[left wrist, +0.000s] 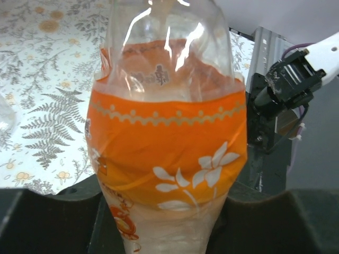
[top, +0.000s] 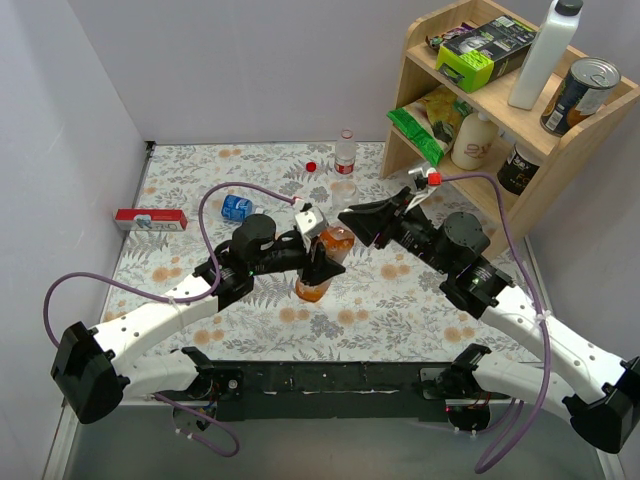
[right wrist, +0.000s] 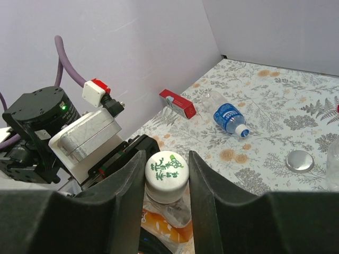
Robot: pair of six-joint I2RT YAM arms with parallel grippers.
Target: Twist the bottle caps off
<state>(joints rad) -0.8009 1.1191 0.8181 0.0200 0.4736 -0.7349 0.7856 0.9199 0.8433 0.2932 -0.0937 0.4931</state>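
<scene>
Mid-frame, the left pincer (top: 318,262) clamps a clear, orange-labelled plastic bottle (left wrist: 167,143) while the right pincer (right wrist: 166,156) brackets its white round green-printed cap (right wrist: 167,170), contact unclear; a loose hold could let the bottle spin too.

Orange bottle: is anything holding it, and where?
The left tool grips the orange bottle around its labelled body. The right tool brackets its white cap; whether it is clamped is unclear.

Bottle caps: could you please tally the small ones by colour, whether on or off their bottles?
red cap: 1
silver cap: 1
white cap, on the orange bottle: 1
bluish-white cap: 1
Total: 4
</scene>
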